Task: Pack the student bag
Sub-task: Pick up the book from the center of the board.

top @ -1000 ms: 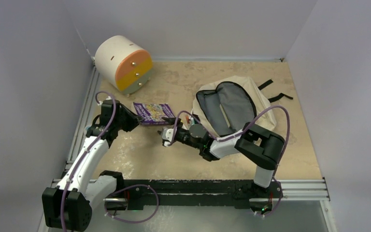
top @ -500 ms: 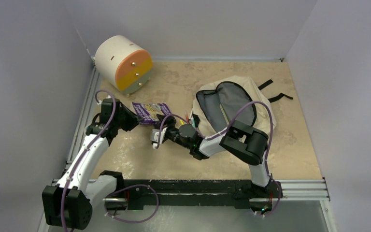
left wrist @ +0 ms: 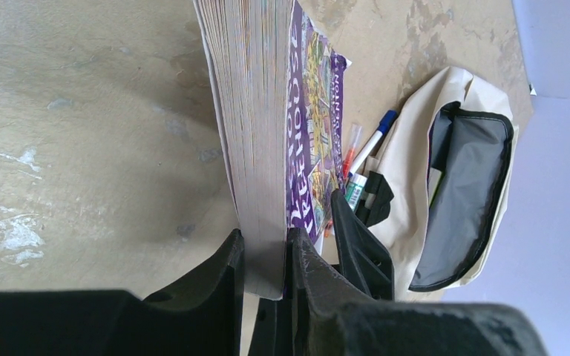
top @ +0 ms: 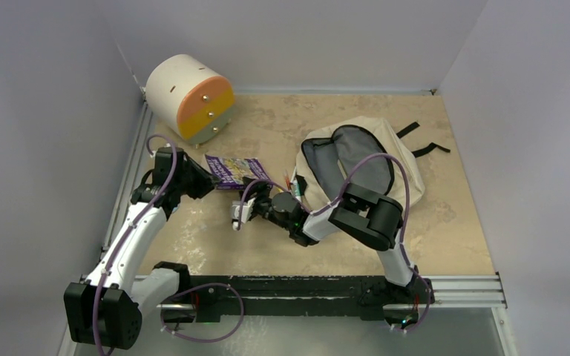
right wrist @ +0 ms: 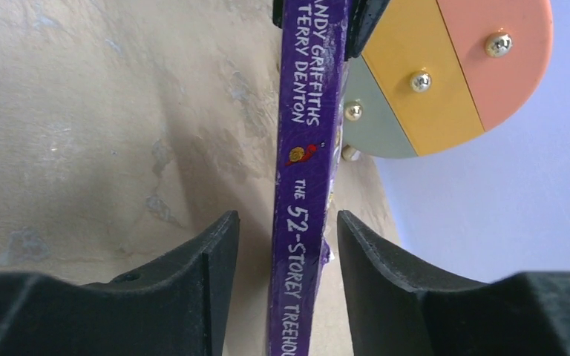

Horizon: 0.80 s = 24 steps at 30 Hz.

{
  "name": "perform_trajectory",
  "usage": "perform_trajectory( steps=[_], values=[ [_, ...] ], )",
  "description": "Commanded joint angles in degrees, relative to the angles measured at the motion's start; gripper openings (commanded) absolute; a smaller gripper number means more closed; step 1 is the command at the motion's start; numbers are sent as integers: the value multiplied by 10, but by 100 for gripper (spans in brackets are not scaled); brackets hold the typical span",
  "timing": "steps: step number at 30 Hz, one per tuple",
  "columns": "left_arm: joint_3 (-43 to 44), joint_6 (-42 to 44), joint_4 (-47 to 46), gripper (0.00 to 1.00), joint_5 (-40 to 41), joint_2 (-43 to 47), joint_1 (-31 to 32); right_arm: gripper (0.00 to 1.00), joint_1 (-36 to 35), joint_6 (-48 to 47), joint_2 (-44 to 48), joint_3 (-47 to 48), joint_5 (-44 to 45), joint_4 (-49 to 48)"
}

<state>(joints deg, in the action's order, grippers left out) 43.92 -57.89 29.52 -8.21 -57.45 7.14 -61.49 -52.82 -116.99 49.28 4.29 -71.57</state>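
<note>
The beige student bag [top: 397, 152] lies open at the right, dark lining up; it also shows in the left wrist view [left wrist: 415, 141]. A purple book [top: 236, 171] is held off the table. My left gripper [top: 202, 180] is shut on the book's page edge [left wrist: 256, 148], jaws [left wrist: 266, 246] pressed on both sides. My right gripper [top: 256, 193] is open, and its jaws [right wrist: 288, 230] straddle the book's purple spine [right wrist: 308, 148] without touching it. The right gripper's black finger [left wrist: 360, 241] shows beside the cover in the left wrist view.
A cream cylindrical drawer unit with an orange front [top: 189, 96] stands at the back left, and shows behind the book in the right wrist view [right wrist: 453, 74]. Pens [left wrist: 367, 148] lie on the table by the bag's left edge. Black straps [top: 423, 144] trail right of the bag.
My right gripper has lowered a little beside the book and now straddles its spine. My left gripper still holds the book, shifted slightly.
</note>
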Motion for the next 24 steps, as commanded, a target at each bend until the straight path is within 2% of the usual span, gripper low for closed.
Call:
perform_trajectory(
  steps=[1,8,11,13,15,17,21,24],
  values=[
    [34,-6,-23,0,-22,8,0,50,-3,-16,-6,33,37,-52],
    [27,-22,-14,0,-28,14,0,12,-2,-18,-28,39,74,-114],
    [28,-28,-8,3,-28,10,0,0,-2,-2,-30,26,74,-159],
    [29,-35,-7,9,-29,7,0,0,-2,13,-29,13,73,-193],
    [28,-41,-9,32,-31,2,0,0,-2,35,-26,5,72,-206],
    [25,-51,-10,44,-27,-3,0,0,-2,49,-25,-4,74,-224],
    [20,-57,-22,54,-19,-7,0,0,-2,68,-20,-13,76,-242],
    [20,-58,-30,58,-17,-11,0,0,-3,70,-19,-16,77,-243]
  ],
)
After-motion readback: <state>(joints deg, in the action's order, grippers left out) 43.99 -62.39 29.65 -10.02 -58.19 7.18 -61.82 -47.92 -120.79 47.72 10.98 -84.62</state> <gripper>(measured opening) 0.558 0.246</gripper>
